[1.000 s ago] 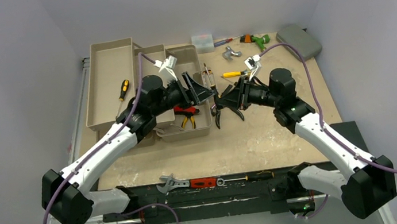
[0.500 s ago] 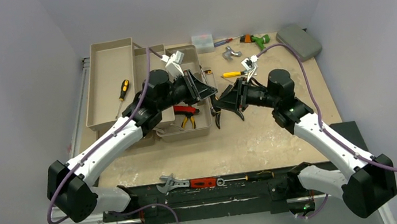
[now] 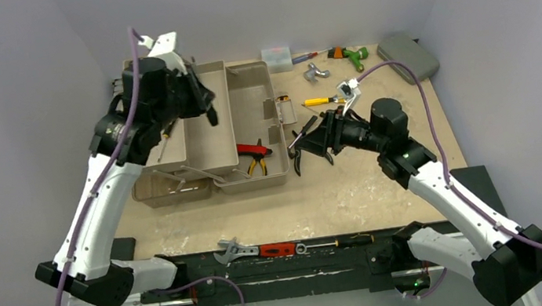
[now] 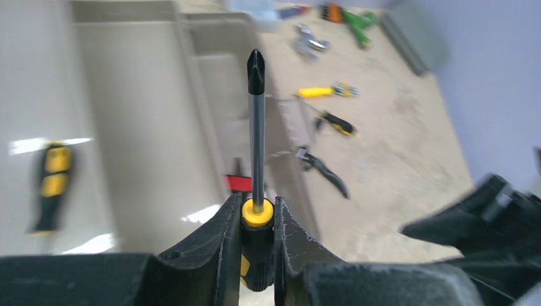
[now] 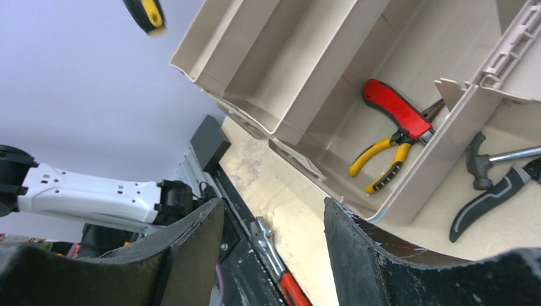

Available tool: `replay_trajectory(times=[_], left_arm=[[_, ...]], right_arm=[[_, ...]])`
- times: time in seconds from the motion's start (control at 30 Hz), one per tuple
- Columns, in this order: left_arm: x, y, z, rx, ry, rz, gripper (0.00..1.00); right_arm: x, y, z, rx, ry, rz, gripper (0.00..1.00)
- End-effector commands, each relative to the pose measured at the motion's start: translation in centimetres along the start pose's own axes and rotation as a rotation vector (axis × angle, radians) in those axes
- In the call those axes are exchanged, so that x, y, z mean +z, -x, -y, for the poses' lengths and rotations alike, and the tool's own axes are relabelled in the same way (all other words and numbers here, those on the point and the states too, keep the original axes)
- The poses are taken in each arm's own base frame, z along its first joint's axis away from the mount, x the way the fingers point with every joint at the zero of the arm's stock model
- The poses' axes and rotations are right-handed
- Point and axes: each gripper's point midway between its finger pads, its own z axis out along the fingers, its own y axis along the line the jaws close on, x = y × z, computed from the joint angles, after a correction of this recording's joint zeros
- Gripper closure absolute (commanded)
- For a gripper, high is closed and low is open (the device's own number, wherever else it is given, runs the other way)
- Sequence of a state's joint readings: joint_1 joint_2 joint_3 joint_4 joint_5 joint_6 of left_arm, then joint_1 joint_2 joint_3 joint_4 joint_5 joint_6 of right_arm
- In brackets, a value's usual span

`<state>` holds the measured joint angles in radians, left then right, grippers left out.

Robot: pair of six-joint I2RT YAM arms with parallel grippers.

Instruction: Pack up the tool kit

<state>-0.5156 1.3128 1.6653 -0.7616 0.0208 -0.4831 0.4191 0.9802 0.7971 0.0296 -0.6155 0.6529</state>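
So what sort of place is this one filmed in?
Probably a robotics lab test cell, not a real workshop: plain grey walls box in a scuffed tabletop, where an open toolbox and a loose yellow screwdriver sit staged.

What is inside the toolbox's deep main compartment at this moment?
Red-handled pliers and yellow-handled pliers lie on the floor of the toolbox. The fold-out tray overhangs the compartment's left side in the top view, so anything beneath it is hidden.
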Motion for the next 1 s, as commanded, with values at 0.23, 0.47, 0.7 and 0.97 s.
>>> replay_trajectory(times=[0.23, 0.47, 0.7, 0.97], left_arm=[[-5.6, 1.3, -16.8, 0.25, 0.73, -0.142, 1.0], [-5.1, 0.7, -21.8, 0.287, 0.923, -0.265, 1.0], [-2.5, -1.4, -23.0, 0.213, 0.907, -0.4, 0.95], [-2.3, -1.9, -22.7, 0.17, 0.892, -0.419, 0.42]], right_arm=[[-0.7, 0.5, 6.0, 0.003, -0.347, 0.026, 0.43], [-0.9, -0.4, 8.0, 0.021, -0.423, 0.006, 0.44], [-3.0, 0.3, 10.7, -0.03, -0.601, 0.051, 0.43], [-5.2, -0.4, 16.5, -0.163, -0.911, -0.064, 0.37]])
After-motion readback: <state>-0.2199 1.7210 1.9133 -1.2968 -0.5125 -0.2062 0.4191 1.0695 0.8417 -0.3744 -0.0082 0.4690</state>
